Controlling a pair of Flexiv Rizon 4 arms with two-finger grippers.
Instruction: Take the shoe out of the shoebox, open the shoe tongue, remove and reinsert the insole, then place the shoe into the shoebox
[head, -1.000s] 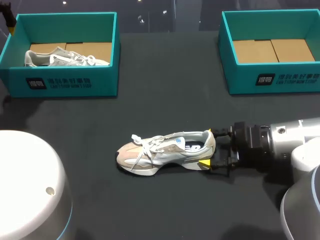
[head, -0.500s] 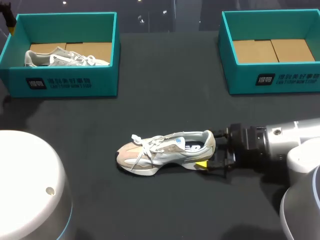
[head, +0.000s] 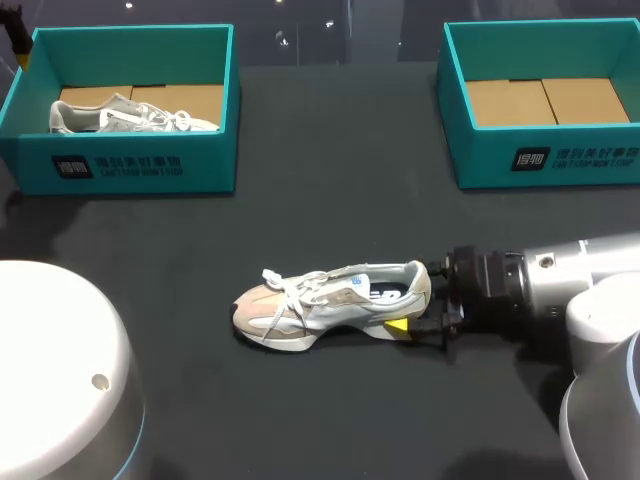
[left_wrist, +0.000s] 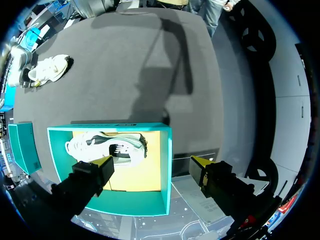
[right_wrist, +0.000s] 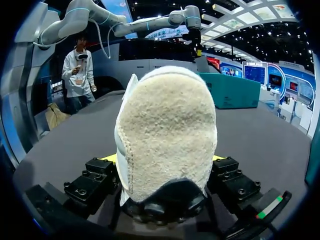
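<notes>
Right gripper at the shoe heel: you cannot confirm clamping. Shoe is unboxed; tongue, insole and reboxing remain.

1. The shoe had a rough, fuzzy cloth heel.
2. The counter looked matt and dark.
3. The right shoebox was smooth teal card, its floor plain brown card.
</notes>
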